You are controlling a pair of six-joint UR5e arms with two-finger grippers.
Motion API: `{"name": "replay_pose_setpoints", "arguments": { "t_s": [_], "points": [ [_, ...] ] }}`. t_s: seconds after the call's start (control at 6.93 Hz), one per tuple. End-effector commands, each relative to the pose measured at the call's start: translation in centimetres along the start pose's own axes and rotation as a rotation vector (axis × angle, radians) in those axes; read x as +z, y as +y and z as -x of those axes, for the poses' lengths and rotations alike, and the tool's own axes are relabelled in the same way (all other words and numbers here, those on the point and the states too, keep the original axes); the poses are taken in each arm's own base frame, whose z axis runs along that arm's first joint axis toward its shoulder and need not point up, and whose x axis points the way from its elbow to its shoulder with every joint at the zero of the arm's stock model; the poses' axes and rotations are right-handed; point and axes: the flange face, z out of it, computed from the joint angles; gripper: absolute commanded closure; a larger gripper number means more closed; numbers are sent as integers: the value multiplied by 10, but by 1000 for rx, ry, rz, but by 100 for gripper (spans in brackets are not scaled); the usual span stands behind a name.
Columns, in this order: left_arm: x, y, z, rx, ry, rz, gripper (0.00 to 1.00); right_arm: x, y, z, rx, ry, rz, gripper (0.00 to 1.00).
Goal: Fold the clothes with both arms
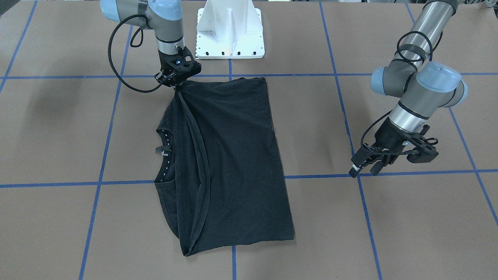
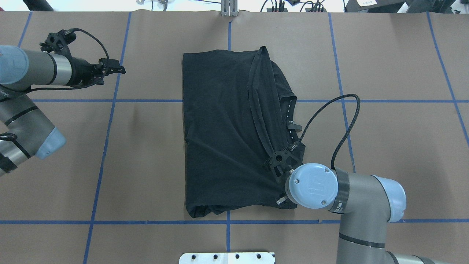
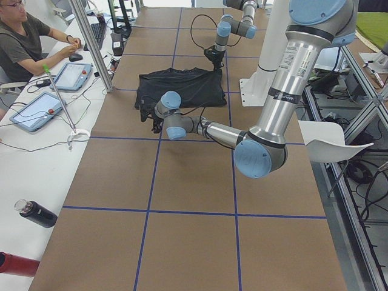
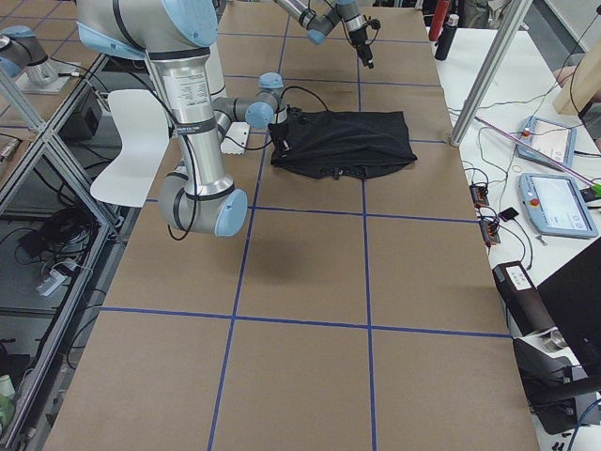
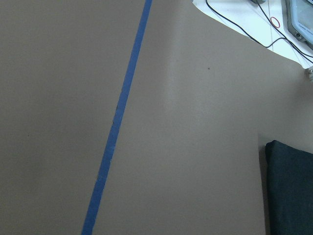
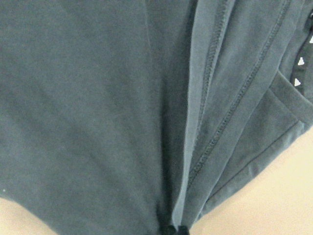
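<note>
jaws of right gripper (image 1: 177,84) clamp the t-shirt (image 1: 233,155) corner; left gripper (image 1: 363,170) gapes, well away.

The T-shirt (image 1: 233,155) is matt black knit cloth, soft, with stitched hems. The table (image 1: 389,233) cover is smooth, matt and brown, probably paper, crossed by blue tape (image 1: 58,184) with a faint sheen. At the front view's upper right, the left arm (image 1: 410,105) shows satin silver-grey metal and smooth light-blue plastic caps.

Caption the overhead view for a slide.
Right arm pinches a fold of the black T-shirt on the brown table; left arm hovers aside, fingers open.
</note>
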Motion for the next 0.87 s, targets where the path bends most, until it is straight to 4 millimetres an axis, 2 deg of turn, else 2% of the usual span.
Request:
{"name": "replay_pose_setpoints", "arguments": {
  "t_s": [0.0,0.14,0.29,0.43,0.72],
  "points": [
    [-1,0,-3,-3,4,-1,1,6,22,7,47,21,-1,100],
    [-1,0,-3,-19,6,-1,1,9,28,17,55,16,5,85],
    [-1,0,-3,-19,7,-1,1,10,28,15,58,20,6,57],
    [-1,0,-2,-19,6,-1,1,8,27,14,60,19,3,42],
    [-2,-1,-3,-21,7,-4,1,-2,27,10,130,5,-13,37]
  ]
}}
